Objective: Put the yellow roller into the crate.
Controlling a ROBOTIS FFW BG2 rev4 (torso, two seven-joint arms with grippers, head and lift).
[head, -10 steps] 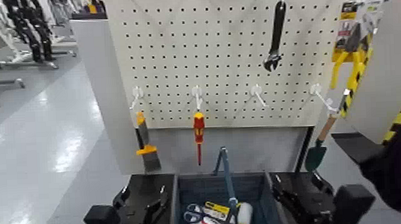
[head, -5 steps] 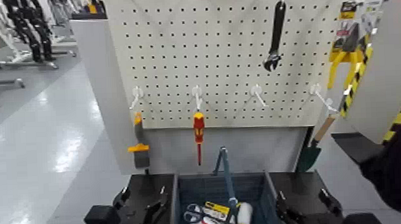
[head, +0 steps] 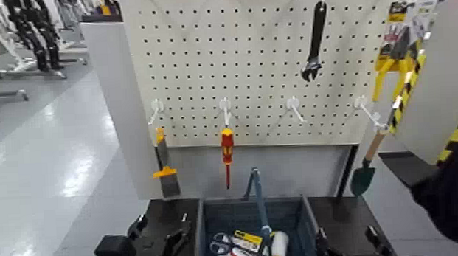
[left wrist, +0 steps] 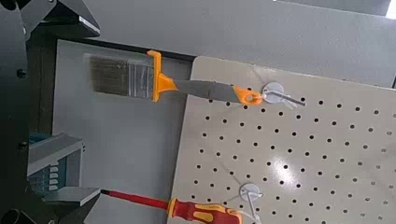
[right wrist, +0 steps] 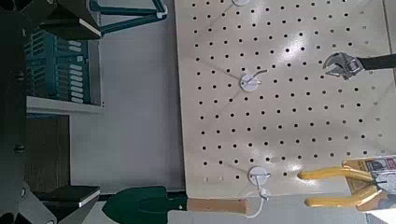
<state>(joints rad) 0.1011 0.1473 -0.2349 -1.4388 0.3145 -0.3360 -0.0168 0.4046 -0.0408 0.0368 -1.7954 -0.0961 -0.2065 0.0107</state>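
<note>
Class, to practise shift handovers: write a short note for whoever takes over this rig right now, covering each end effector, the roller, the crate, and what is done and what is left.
Left end effector: open, empty, low beside the crate's left side.
Right end effector: open, empty, low beside the crate's right side.
Yellow roller: lying inside the crate, just right of its central handle bar.
Done: the roller is in the crate and neither arm holds it.
Left: nothing on the roller that I can see; probably just park both arms. The paint brush and screwdriver hang on the pegboard; leave them.
</note>
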